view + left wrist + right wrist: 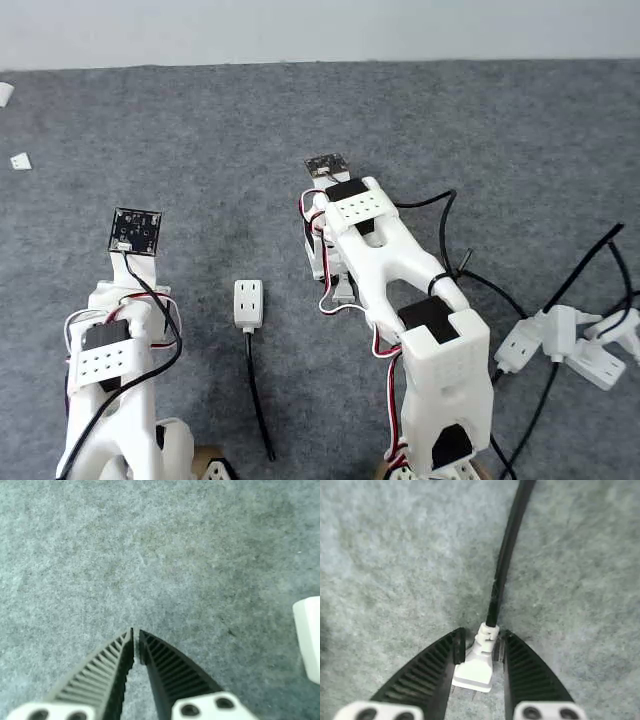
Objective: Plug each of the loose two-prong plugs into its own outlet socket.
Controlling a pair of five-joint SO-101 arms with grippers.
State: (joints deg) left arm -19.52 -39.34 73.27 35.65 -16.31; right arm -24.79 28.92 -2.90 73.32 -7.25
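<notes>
The right gripper (482, 632) is part open around a white two-prong plug (474, 669) between its ribbed fingers, one finger on each side of the plug body. The plug's black cable (507, 555) is running away from it across the grey felt of the table (385, 555). The left gripper (136, 632) is hovering over bare felt with its fingers brought together, the tips almost touching, and a white block (309, 637) is showing just off to one side. In the high view a white outlet socket (248, 302) is lying flat between the two arms, its own black cord (258, 392) trailing toward the near edge. More white plugs and sockets (560, 340) are lying tangled with black cables beside the right arm (400, 265), well apart from that outlet socket.
</notes>
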